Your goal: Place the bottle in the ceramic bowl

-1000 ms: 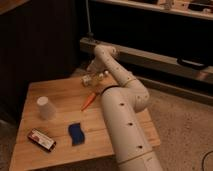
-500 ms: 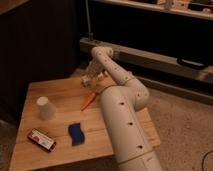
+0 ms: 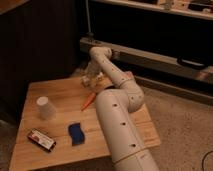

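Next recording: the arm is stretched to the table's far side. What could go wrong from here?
1. The end effector hangs near the far edge of the table; anything dropped or nudged there could fall off the back.
2. The ceramic bowl is not visible, perhaps hidden by the arm, so a placement could miss.
3. The orange object lies close beside the arm and could get swept.

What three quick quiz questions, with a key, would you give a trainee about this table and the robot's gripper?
1. True or false: the gripper is over the far edge of the wooden table.
2. Which lies nearest the table's front edge? A white cup; B red-and-white box; C orange stick.
3. What colour is the flat pad between that box and the arm?
Key: 1 true; 2 B; 3 blue.
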